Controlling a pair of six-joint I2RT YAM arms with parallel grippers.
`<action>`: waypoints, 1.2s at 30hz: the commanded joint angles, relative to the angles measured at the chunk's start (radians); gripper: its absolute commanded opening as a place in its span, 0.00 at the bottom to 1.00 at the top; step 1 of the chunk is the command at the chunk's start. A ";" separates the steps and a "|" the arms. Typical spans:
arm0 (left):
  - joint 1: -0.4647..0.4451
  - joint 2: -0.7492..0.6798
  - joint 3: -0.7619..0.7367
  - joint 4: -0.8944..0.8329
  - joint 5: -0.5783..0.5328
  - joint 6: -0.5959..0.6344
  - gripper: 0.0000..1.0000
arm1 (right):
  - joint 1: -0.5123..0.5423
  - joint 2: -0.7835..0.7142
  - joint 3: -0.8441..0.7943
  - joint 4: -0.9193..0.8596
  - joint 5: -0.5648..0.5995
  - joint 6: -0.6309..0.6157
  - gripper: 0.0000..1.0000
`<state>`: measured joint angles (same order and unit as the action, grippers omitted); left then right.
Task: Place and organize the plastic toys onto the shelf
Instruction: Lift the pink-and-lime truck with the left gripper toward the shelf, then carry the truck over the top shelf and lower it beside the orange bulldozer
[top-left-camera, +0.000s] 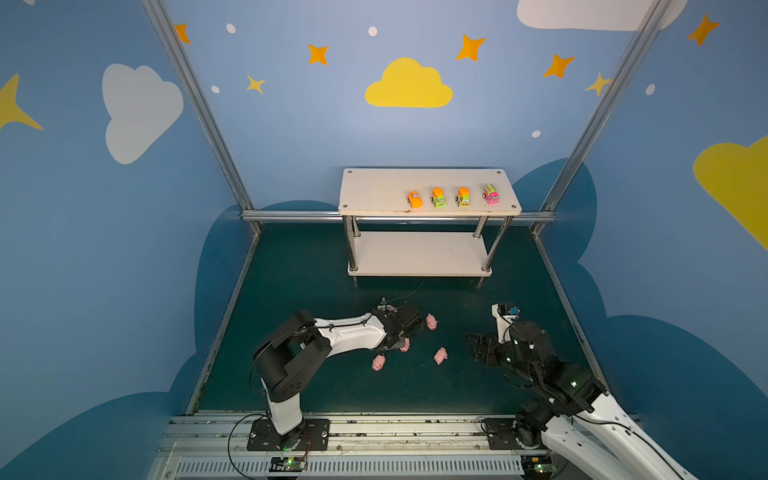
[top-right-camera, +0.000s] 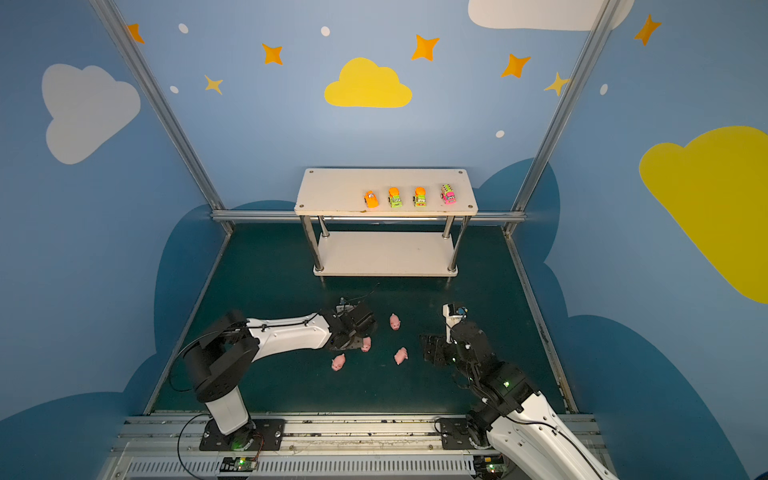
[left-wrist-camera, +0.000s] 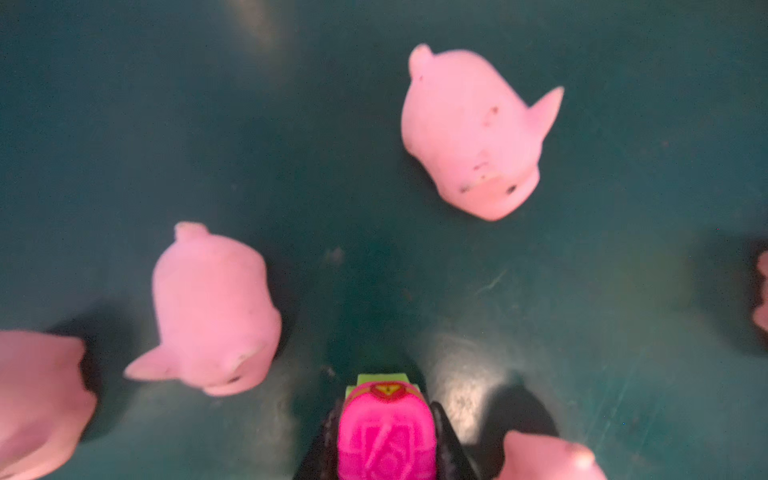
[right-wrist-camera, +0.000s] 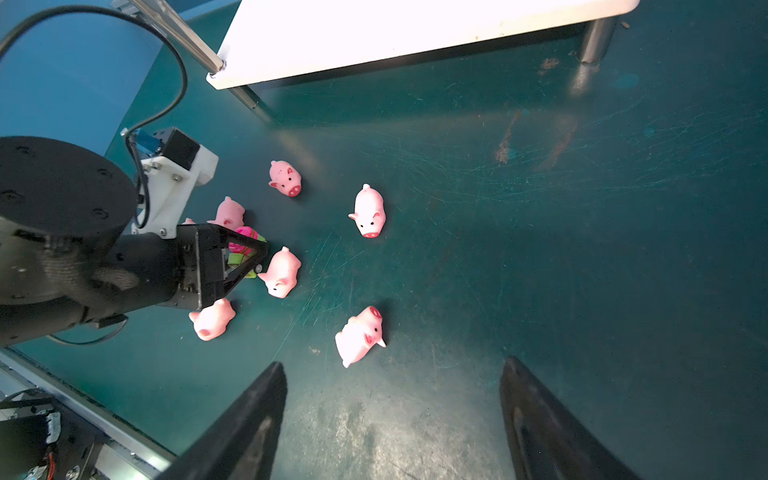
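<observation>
The left gripper (right-wrist-camera: 262, 257) is clamped across the sides of a tiny hot-pink and neon-green plastic toy vehicle (left-wrist-camera: 386, 436). It sits low over the dark green worktop (right-wrist-camera: 540, 208), well in front of the white two-tier shelf with chrome legs (top-left-camera: 374, 187) and a little left of its middle. The vehicle looks light, hard and glossy, so a modest squeeze should carry it. It may twist or slip between the pads, and its wheels would let it roll once released, so the flat body sides above the wheels seem the safest hold. The right gripper (right-wrist-camera: 392, 363) hangs in front of the shelf's right end, jaws wide apart with nothing between them. Four more bright plastic toy vehicles (top-left-camera: 438, 197) stand in a row on the right half of the shelf's top board. Small, soft-looking pink toy pigs (right-wrist-camera: 369, 211) lie scattered in front of the shelf. In both top views the left arm's wrist hides the held vehicle, and whether its wheels touch the worktop cannot be told. The left wrist view is blurred and cuts off pigs at its edges.
</observation>
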<state>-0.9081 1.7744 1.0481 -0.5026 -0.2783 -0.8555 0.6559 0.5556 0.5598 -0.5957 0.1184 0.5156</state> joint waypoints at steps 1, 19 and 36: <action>0.002 -0.051 0.040 -0.085 -0.013 0.032 0.24 | -0.006 0.007 0.012 0.013 -0.011 -0.009 0.79; 0.036 -0.174 0.350 -0.433 -0.093 0.168 0.24 | -0.006 0.038 0.089 0.031 -0.023 -0.021 0.79; 0.165 -0.158 0.894 -0.593 -0.179 0.399 0.24 | -0.007 0.114 0.222 0.045 -0.086 0.006 0.79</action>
<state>-0.7628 1.5860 1.8645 -1.0481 -0.4294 -0.5220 0.6514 0.6628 0.7387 -0.5499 0.0433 0.5186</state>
